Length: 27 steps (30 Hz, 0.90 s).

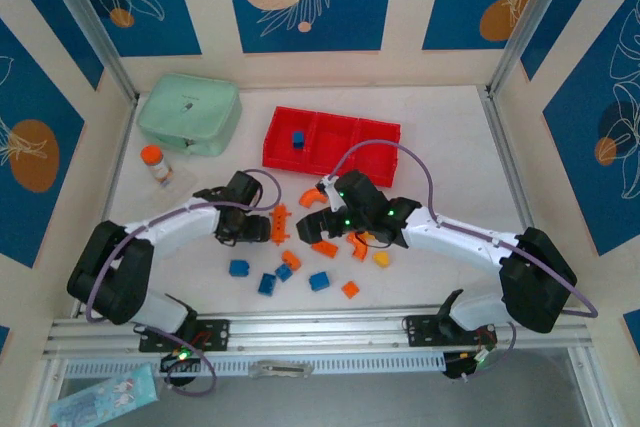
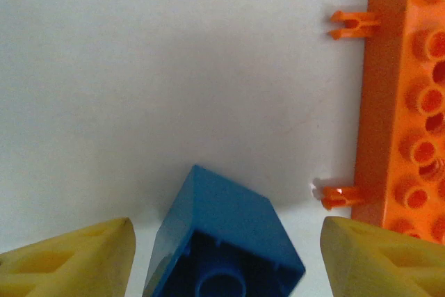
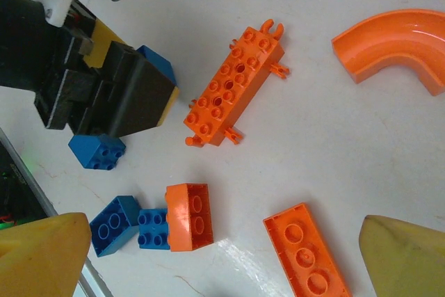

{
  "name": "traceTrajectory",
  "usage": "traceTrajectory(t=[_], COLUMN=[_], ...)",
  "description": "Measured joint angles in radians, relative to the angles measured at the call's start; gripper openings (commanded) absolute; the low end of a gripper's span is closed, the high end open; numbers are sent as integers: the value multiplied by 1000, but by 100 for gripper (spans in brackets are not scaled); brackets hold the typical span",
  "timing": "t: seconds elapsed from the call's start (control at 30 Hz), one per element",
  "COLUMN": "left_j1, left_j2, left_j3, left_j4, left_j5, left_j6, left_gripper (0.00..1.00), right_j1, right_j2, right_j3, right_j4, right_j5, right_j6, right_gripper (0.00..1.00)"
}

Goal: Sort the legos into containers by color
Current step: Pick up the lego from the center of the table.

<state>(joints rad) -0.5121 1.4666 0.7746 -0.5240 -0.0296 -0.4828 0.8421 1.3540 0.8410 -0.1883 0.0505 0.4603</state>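
Note:
My left gripper (image 2: 226, 262) stands open low over the table, its yellow fingertips (image 2: 69, 262) either side of a blue lego (image 2: 222, 238) with a small gap on each side. The lego lies tipped, hollow underside toward the camera. A long orange lego with side pegs (image 2: 403, 102) lies just beyond the right finger. My right gripper (image 3: 222, 262) hangs open above an orange block on its side (image 3: 189, 217) and a flat orange brick (image 3: 306, 248), holding nothing. The red tray of containers (image 1: 384, 128) sits at the back, with one blue lego (image 1: 297, 138) in its left compartment.
An orange arch (image 3: 396, 43) lies near the long pegged brick. Loose blue legos (image 1: 268, 284), an orange one (image 1: 350, 289) and a yellow one (image 1: 381, 258) are scattered toward the near edge. A mint-green box (image 1: 188, 112) and an orange-capped bottle (image 1: 155, 164) stand at the back left.

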Motion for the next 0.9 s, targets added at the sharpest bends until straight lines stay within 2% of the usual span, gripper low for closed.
traceTrajectory(t=[0.4, 0.7, 0.9], left_j1=[-1, -1, -1], left_j2=[47, -19, -51], left_j3=[2, 9, 109], left_j4=[14, 7, -19], left_j5=[-42, -43, -63], left_j6=[-11, -9, -4], left_gripper=[45, 42, 41], right_j1=[-21, -78, -142], right_j2=[0, -28, -70], right_j3=[-5, -23, -23], right_j4=[3, 16, 16], right_j5=[2, -13, -32], right_j6=[0, 4, 3], right_gripper=[99, 99, 99])
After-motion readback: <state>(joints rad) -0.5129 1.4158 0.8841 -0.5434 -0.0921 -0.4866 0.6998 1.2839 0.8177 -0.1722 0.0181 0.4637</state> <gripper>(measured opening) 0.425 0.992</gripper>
